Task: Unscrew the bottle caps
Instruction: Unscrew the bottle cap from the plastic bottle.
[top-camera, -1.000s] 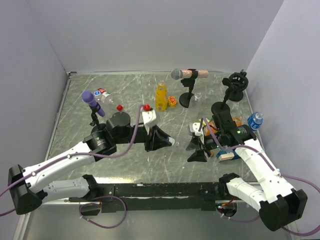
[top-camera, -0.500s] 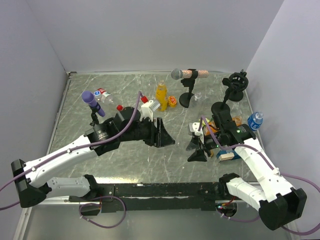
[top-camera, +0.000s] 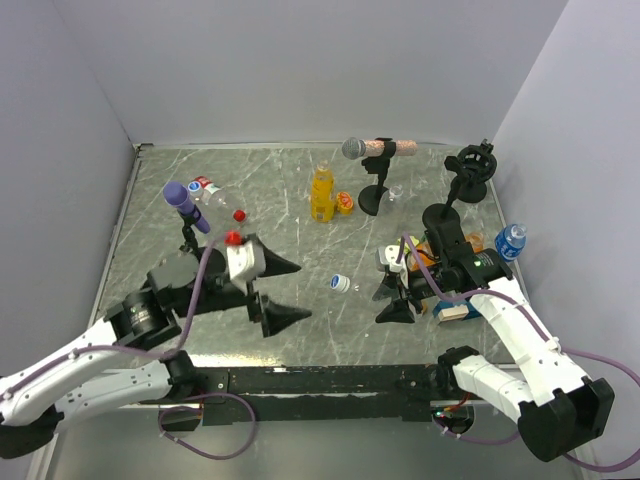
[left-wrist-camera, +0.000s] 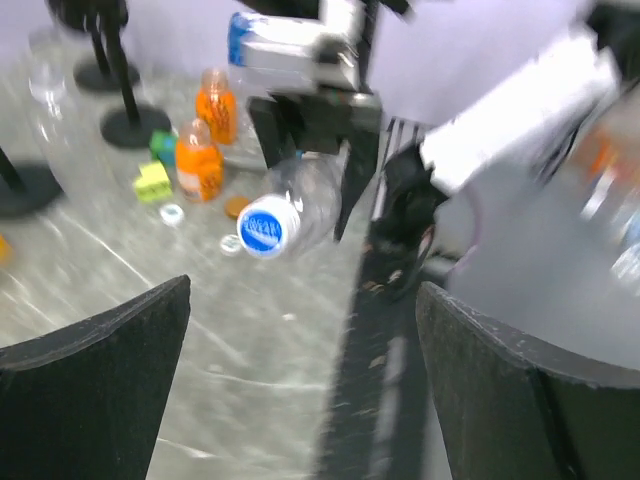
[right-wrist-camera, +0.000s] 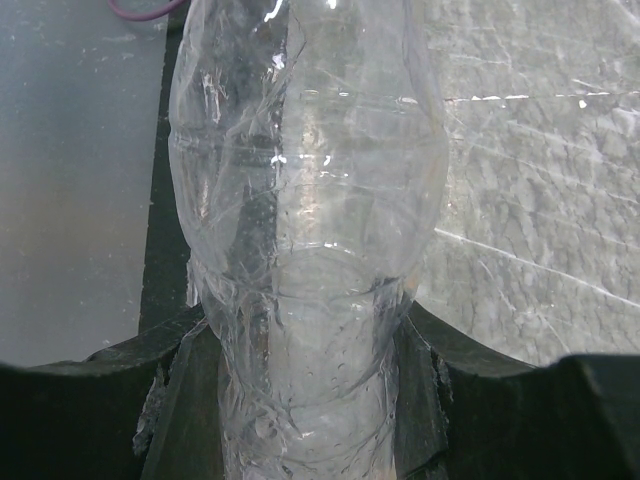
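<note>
The right gripper (top-camera: 390, 298) squeezes a clear bottle (right-wrist-camera: 310, 200) near the table's (top-camera: 300, 190) middle, with its blue cap (top-camera: 341, 283) on. The left gripper (top-camera: 283, 291) is wide open and well apart. If the cap is twisted hard, the thin bottle could spin or slip out.

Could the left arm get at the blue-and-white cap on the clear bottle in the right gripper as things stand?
Probably yes. The left gripper is open, its jaws facing the cap, with only bare table between. The right gripper holds the clear bottle cap-end toward it.
</note>
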